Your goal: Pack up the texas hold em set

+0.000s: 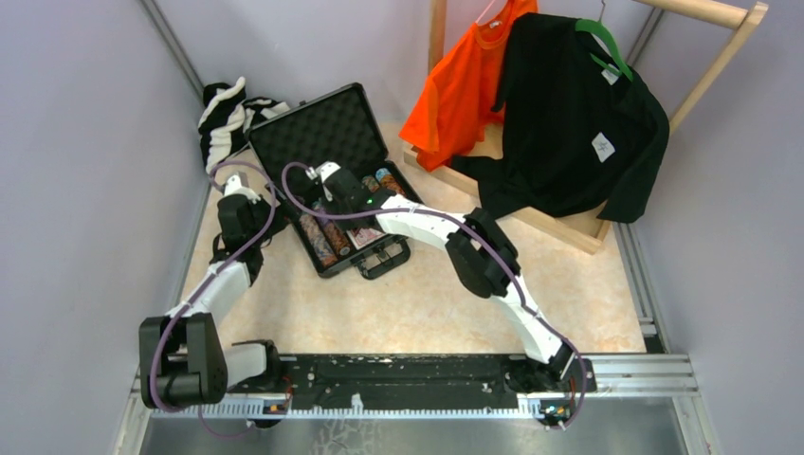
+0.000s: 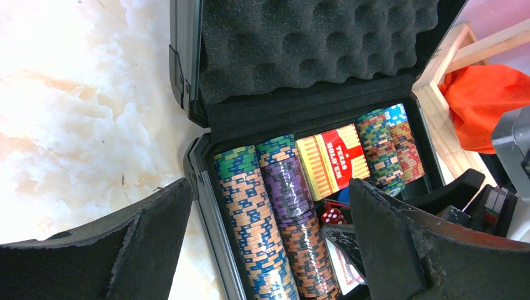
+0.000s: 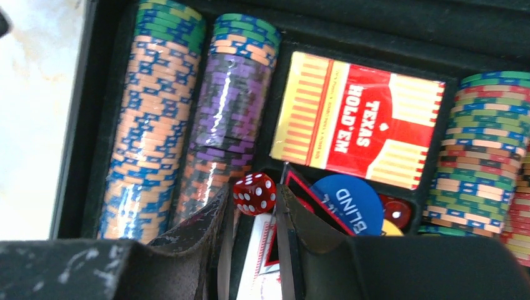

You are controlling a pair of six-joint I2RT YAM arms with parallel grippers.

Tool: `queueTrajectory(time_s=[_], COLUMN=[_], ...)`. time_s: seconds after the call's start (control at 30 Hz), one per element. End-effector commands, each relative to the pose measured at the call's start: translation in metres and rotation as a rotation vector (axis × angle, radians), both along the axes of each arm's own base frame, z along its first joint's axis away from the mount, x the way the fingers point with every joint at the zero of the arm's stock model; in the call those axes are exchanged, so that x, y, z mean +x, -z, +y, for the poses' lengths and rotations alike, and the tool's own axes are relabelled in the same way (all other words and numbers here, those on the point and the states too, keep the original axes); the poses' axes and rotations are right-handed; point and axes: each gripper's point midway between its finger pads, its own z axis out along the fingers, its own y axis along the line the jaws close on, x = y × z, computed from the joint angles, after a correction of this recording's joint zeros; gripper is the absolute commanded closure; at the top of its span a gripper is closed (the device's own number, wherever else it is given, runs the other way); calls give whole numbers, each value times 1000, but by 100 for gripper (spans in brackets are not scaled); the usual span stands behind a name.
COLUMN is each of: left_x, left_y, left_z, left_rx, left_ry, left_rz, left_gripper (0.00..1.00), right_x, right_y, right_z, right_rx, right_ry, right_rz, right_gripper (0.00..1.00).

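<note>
We see the black briefcase lying open on the far left of the surface, its foam-lined lid tipped back toward the far wall. Rows of poker chips fill its left and right troughs, and the red card deck lies flat between them, next to the hinge. Just nearer than the deck, a small compartment holds the blue disc marked BLIND and the black-red triangle.

Our right hand reaches into that compartment, its fingers drawn close and pinching a red die at their tips. Our left hand hovers over the case's left edge, fingers spread wide with nothing between them.

A striped cloth lies just beyond the lid's far left corner. An orange shirt and a black shirt hang on the rack at the far right.
</note>
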Motion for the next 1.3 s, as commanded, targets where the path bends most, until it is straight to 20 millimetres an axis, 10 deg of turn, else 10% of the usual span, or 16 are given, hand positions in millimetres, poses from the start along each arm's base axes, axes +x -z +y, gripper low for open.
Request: queueTrajectory(time_s=[0.0,0.23,0.47,0.73,1.27], left_x=[3,4,5,4,5], left_y=[-1,1,2,0,0], left_z=[1,-1,-2,-3,-7], left_rx=[-3,-9,-14,-17,-25], left_ry=[7,18,24,30,48], left_rz=[-20,-16,-12,-15,-15], left_gripper=[1,1,1,1,1], right_x=[7,11,13,14,14], right_y=[-17,-21,-40,-38,-33], right_z=[17,15,12,10,1], right_rx=[47,49,79,110,117], right_ry=[-7,6,19,66,84], right_rz=[-33,-59,-93,-66,-64], right_gripper=[78,49,47,90,90])
